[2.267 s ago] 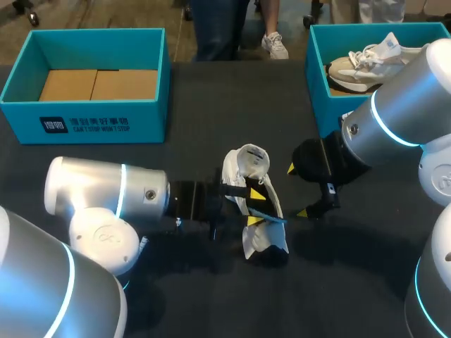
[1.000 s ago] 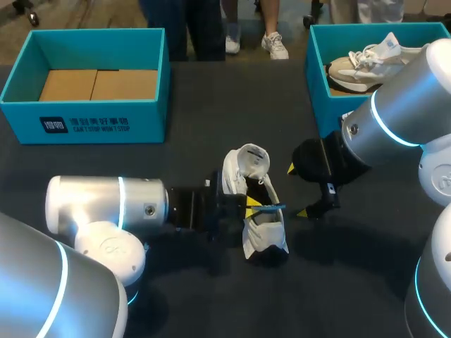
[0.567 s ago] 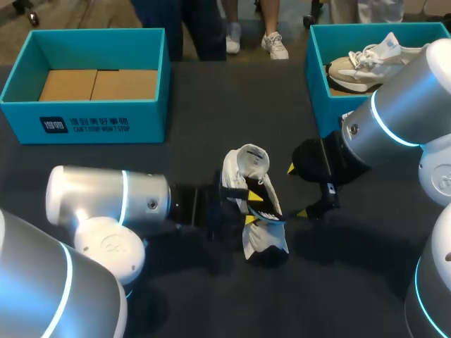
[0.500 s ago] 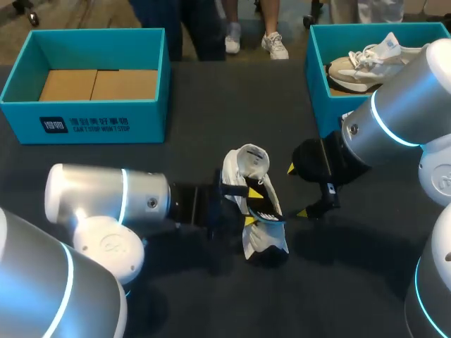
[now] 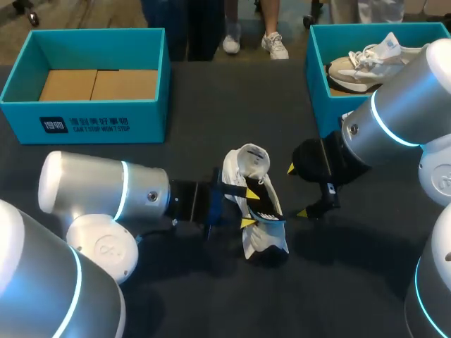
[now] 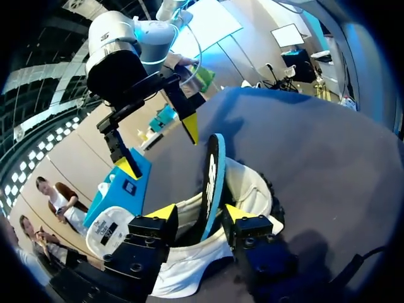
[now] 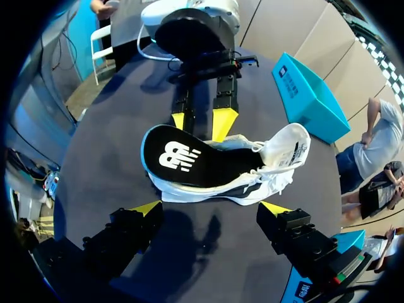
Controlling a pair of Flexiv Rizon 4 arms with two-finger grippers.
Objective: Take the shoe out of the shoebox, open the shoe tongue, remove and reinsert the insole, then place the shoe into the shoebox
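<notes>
Dark table [image 5: 211, 98], white shoe [image 5: 254, 163], teal shoeboxes [image 5: 99, 120] [image 5: 317, 91]

Both arms low over the table, grippers facing each other with fingers spread.

The left arm [image 5: 106, 201] enters from the left and lies nearly level, its silver elbow joint near the table's near-left part and its black wrist pointing toward the middle. The left gripper [image 5: 248, 206] reaches sideways at the table's centre, its two yellow tips apart, one farther from the robot than the other. The right arm [image 5: 402, 120] comes in from the right, angled down toward the middle. The right gripper [image 5: 296, 191] stands just beside the left one, directly facing it. Its yellow tips are spread wide, with nothing held between them.
</notes>
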